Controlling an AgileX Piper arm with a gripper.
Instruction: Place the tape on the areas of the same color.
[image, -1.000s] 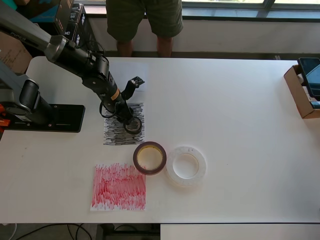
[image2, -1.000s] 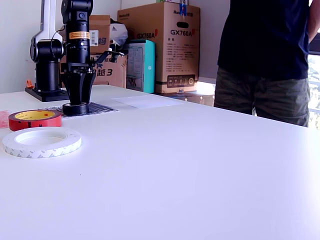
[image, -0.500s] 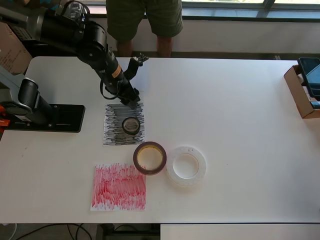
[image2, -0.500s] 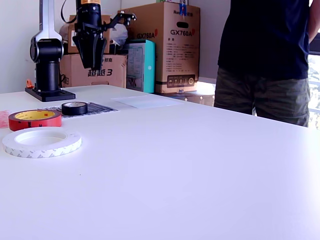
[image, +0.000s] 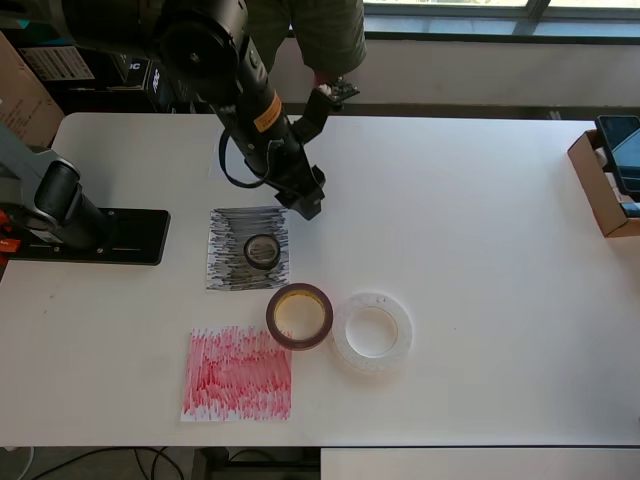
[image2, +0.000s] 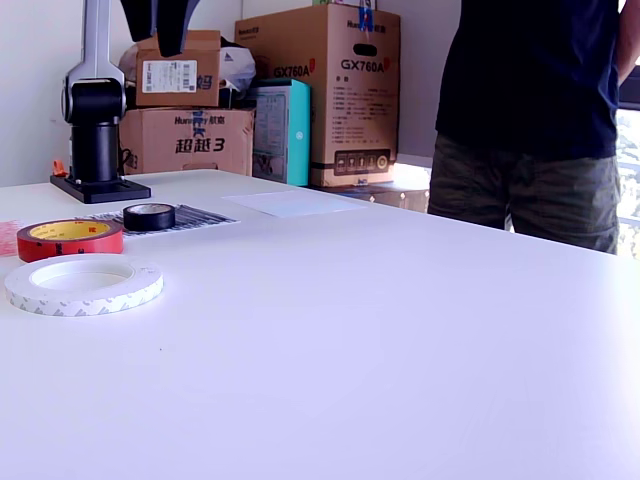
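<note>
Fingers (image: 308, 203) hang off the counter (image: 480, 250); can't tell if wide or narrow. Black roll (image: 262, 250) sits below-left of them on black patch (image: 230, 268). You take maroon roll (image: 299, 316) next, further below: prob light, stiff; pinch rim wall, one finger inside core.

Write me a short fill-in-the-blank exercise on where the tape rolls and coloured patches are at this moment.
1. The small black roll lies on the ______ patch.
2. The dark red roll touches the ______ roll beside it.
3. The red patch has ______ rolls on it.
4. The gripper holds ______.

Missing words: black; white; no; nothing
</note>
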